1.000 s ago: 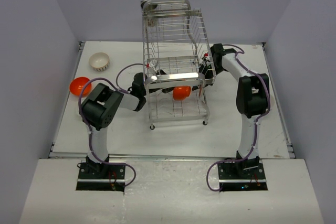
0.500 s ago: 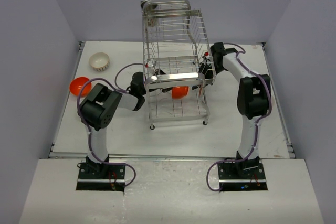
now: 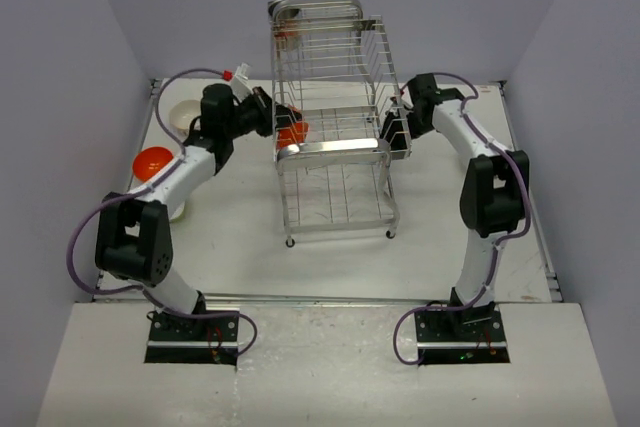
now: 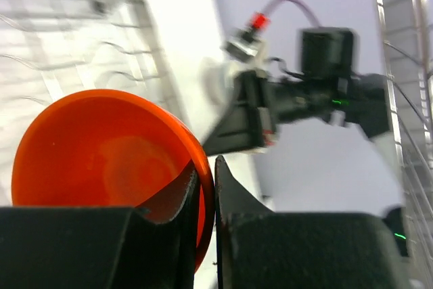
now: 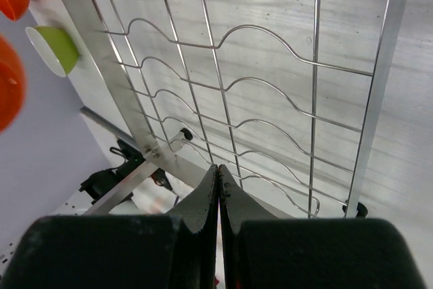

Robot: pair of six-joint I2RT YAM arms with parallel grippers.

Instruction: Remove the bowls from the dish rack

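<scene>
Left gripper [image 4: 207, 187] clamps the rim of the orange bowl [image 4: 101, 160] at the dish rack's [image 3: 335, 152] left edge, apparently just clearing the wires; withdrawal runs leftward. Right gripper [image 5: 218, 181] is closed, empty, at the rack's right side.

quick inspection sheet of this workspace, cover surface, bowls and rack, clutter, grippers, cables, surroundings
surface: white table, no spills seen
job's things: dish rack upright mid-table; held orange bowl at its left side; second orange bowl and white bowl on the table, far left
clutter: nothing seen
grippers: left gripper shut on the held orange bowl's rim; right gripper shut, empty, at the rack's right side
cables: purple cables loop along both arms
surroundings: plain pale walls on three sides
</scene>
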